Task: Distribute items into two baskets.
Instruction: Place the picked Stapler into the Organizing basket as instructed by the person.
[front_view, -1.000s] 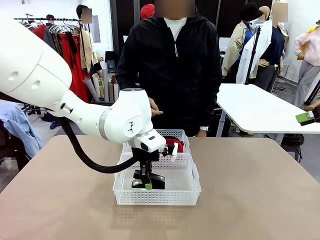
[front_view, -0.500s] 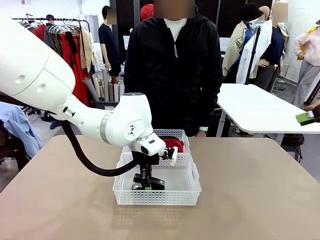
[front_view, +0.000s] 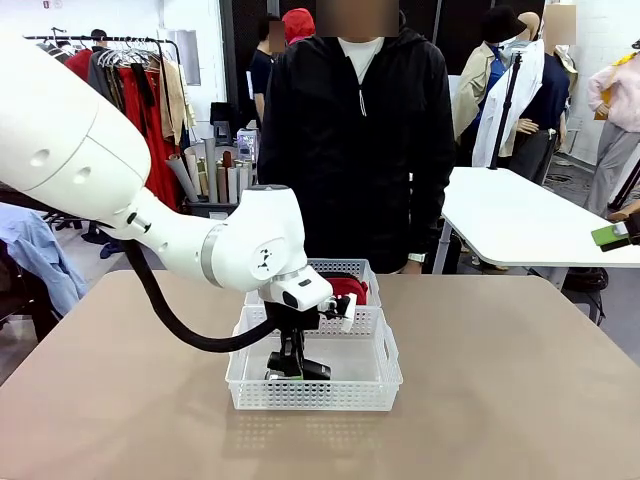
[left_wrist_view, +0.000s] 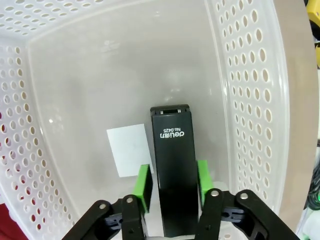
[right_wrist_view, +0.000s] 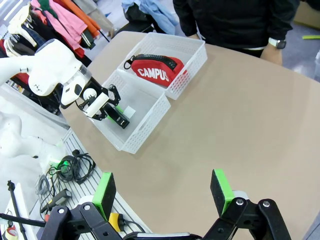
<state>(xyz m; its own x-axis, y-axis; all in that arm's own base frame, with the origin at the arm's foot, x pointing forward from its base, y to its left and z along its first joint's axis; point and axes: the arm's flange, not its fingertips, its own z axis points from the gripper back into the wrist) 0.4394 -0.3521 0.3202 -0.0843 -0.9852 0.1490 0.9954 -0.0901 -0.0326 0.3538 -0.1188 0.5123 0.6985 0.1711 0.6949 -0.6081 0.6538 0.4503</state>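
The black stapler (front_view: 303, 371) (left_wrist_view: 174, 165) (right_wrist_view: 121, 120) lies flat on the floor of the near white basket (front_view: 315, 400) (left_wrist_view: 245, 100) (right_wrist_view: 145, 131). My left gripper (front_view: 291, 368) (left_wrist_view: 174, 189) (right_wrist_view: 111, 110) reaches down into this basket. Its green pads (left_wrist_view: 145, 187) flank the stapler's sides with only a sliver of room, slightly open. The red CAMPUS pouch (front_view: 348, 288) (right_wrist_view: 157, 70) rests in the far basket (front_view: 352, 267) (right_wrist_view: 196, 62), which touches the near one. My right gripper (right_wrist_view: 162, 192) hangs high above the table's right part, open and holding nothing.
A person in a black jacket (front_view: 355, 150) stands at the far edge behind the baskets, arms down. A white label (left_wrist_view: 127, 147) lies on the near basket's floor beside the stapler. Bare tan tabletop (front_view: 500, 380) spreads on both sides. A white table (front_view: 520, 220) stands farther right.
My left gripper's jaws have eased apart. The person's hand has dropped from behind the arm.
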